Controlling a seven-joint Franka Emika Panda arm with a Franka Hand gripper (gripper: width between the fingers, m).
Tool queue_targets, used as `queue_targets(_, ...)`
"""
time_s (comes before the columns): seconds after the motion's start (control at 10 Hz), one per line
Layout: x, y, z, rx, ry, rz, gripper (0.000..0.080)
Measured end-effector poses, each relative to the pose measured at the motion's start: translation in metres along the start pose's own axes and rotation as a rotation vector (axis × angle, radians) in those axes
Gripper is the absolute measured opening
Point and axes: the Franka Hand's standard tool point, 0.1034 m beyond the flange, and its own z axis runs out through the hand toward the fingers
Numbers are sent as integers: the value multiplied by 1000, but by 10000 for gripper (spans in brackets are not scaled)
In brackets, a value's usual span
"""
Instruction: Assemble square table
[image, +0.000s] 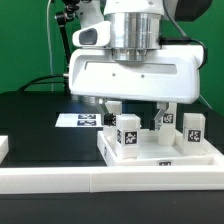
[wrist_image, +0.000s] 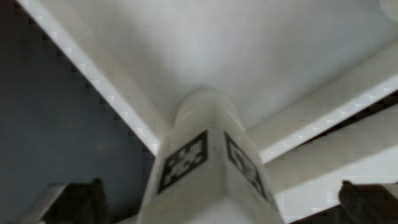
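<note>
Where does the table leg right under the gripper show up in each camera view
Exterior view: the leg stands upright on the square tabletop, low and just right of centre, below the open gripper.
Wrist view: the same leg rises from the lower middle, seen lengthwise.
Shared landmark: the black-and-white tag on the leg's face.

The end effector (image: 136, 110) hangs low over the square slab (image: 160, 155), fingers spread, hemmed by upright legs: one at 7 o'clock (image: 126, 136), one at 4 o'clock (image: 193, 130). In the wrist view a leg (wrist_image: 210, 150) stands between the fingertips. Bare black table (image: 35, 120) lies open toward 9 o'clock.
</note>
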Motion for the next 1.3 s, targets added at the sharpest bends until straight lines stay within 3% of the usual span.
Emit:
queue_targets(0.3, 1, 3, 0, -1, 0, -260, 648)
queue_targets(0.9, 3, 5, 0, -6, 0, -539, 648)
queue_targets(1.1, 2, 5, 0, -6, -1, -525, 391)
queue_targets(1.2, 2, 5, 0, -6, 0, -503, 391)
queue_targets(1.3, 2, 6, 0, -6, -1, -503, 288)
